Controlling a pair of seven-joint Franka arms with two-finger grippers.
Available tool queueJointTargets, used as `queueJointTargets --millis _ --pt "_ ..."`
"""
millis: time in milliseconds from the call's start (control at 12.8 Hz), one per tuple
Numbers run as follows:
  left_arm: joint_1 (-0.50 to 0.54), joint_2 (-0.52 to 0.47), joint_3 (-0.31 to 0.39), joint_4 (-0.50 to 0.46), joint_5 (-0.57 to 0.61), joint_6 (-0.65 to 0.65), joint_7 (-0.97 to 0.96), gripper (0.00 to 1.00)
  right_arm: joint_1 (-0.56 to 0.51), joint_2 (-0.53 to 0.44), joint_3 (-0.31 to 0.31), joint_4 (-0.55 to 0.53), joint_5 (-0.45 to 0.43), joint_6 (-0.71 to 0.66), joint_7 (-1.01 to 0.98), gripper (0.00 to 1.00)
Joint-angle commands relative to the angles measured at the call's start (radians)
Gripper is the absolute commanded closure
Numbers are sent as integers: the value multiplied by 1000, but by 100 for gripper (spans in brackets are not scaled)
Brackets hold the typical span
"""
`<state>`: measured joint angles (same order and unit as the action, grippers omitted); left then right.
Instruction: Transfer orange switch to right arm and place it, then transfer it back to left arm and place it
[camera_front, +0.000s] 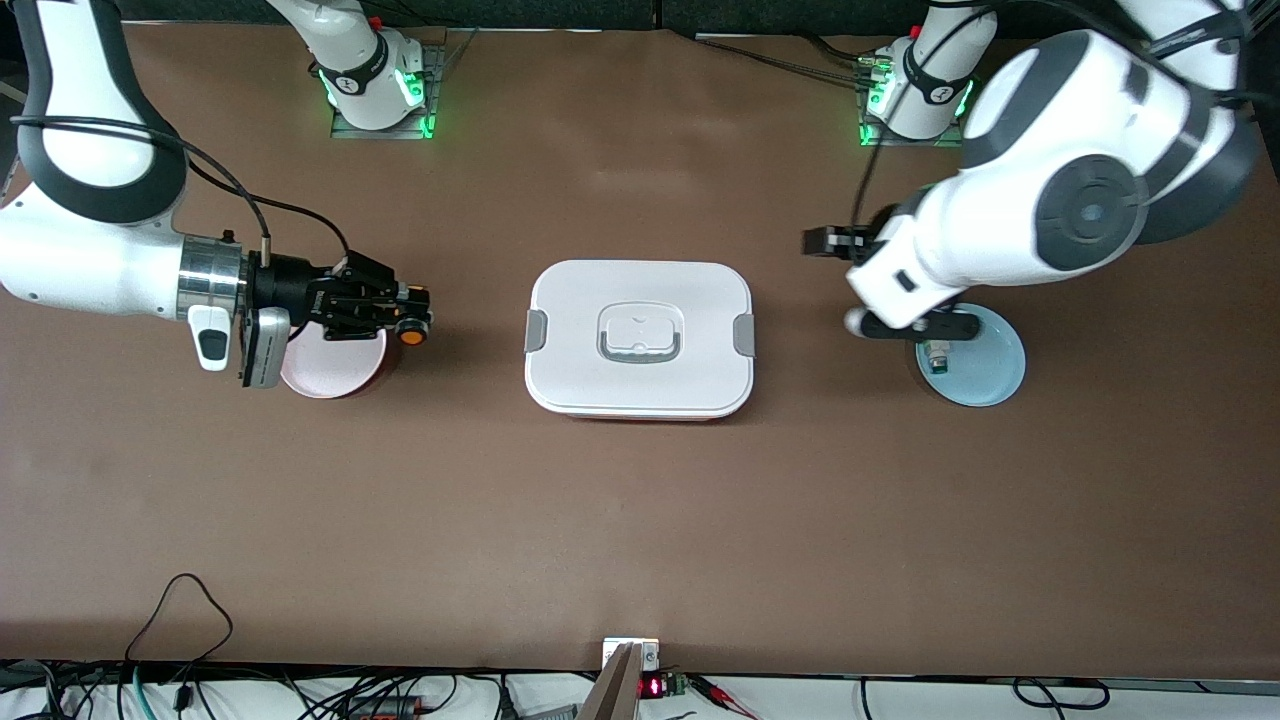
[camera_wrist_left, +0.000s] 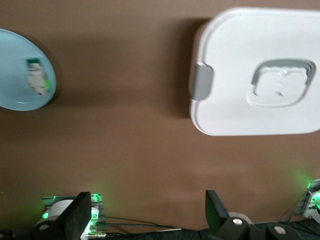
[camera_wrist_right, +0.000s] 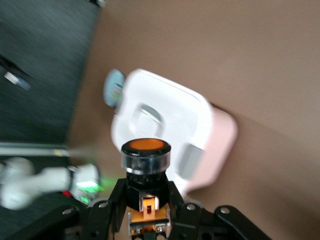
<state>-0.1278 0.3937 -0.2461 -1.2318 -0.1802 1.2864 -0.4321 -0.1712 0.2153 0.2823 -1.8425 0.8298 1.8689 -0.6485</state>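
Right claw (camera_front: 405, 312) slanting down, gripping orange switch (camera_front: 411, 333); left claw (camera_wrist_left: 145, 212) open.

Brown table (camera_front: 640, 520), plain and matt. White box (camera_front: 640, 340) with grey handle (camera_front: 640, 335) and grey latches (camera_front: 537, 331). Pink plate (camera_front: 335, 368), pale. Light blue plate (camera_front: 990, 370), holding a white-and-green part (camera_front: 937, 357). Black switch (camera_wrist_right: 145, 165) with orange cap and orange insert low on its body. Black grippers on white arms with silver wrists. Green lights glowing at both arm bases (camera_front: 380, 95).
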Motion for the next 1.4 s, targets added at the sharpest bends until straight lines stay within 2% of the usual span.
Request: queueJointTargets --millis 0,234,467,623,779,856,934,1324 --pt "72 -117 5 -95 30 -3 42 0 -21 -5 11 2 -186 4 -64 77" --pt "212 -212 5 -173 77 1 250 0 -19 -5 11 -1 -471 38 -128 77" --pt "301 -312 7 -262 137 4 383 0 1 1 14 -10 -691 75 -166 77" --pt "315 -367 10 -323 171 13 438 0 4 7 40 -20 -831 98 -177 77" --pt "291 -410 22 -382 171 39 431 0 9 7 63 -76 -1024 169 -175 77" --pt "254 -424 22 -387 169 51 418 0 7 7 64 -111 -1075 220 -178 76" --pt "217 -432 25 -387 171 57 385 0 4 6 64 -142 -1090 254 -184 76" --pt "180 -435 59 -391 168 140 335 0 -73 6 64 -247 -1097 369 -342 76"
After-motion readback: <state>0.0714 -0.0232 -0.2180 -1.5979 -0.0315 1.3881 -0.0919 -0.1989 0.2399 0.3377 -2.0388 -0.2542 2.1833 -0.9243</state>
